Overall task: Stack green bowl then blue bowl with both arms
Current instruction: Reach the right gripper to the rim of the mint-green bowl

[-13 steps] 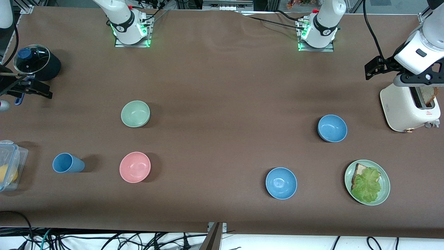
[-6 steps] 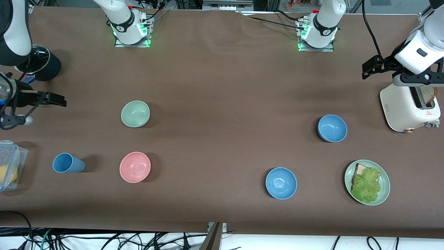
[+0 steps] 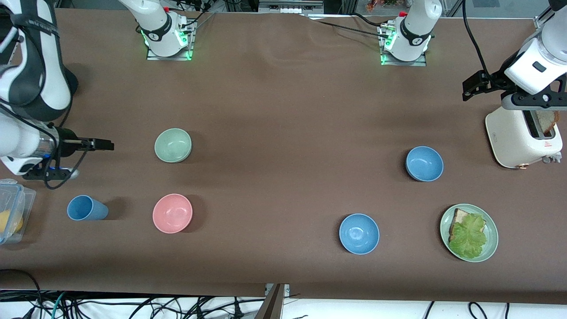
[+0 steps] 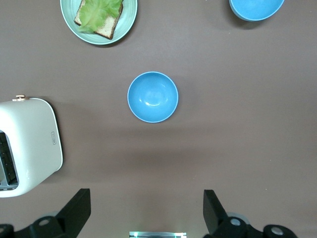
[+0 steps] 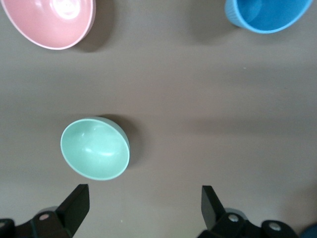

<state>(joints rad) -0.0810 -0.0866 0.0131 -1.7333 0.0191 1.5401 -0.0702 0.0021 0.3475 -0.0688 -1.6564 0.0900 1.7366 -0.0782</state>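
The green bowl [image 3: 173, 145] sits upright on the brown table toward the right arm's end; it also shows in the right wrist view [image 5: 95, 148]. My right gripper [image 3: 102, 144] is open and empty [image 5: 143, 208], over the table beside the green bowl, apart from it. The blue bowl [image 3: 424, 163] sits toward the left arm's end, and shows in the left wrist view [image 4: 152, 97]. My left gripper [image 3: 470, 86] is open and empty [image 4: 146, 204], up in the air over bare table beside the toaster, well away from the blue bowl.
A pink bowl [image 3: 172, 213] and a blue cup [image 3: 86, 208] lie nearer the camera than the green bowl. A glossier blue bowl [image 3: 359, 233] and a green plate [image 3: 491, 248] with bread and lettuce lie nearer than the blue bowl. A white toaster [image 3: 522, 137] and a plastic box [image 3: 11, 208] stand at the table's ends.
My right arm has swung in from the table's end, and its gripper has moved toward the green bowl. My left gripper has barely moved. The bowls have not moved.
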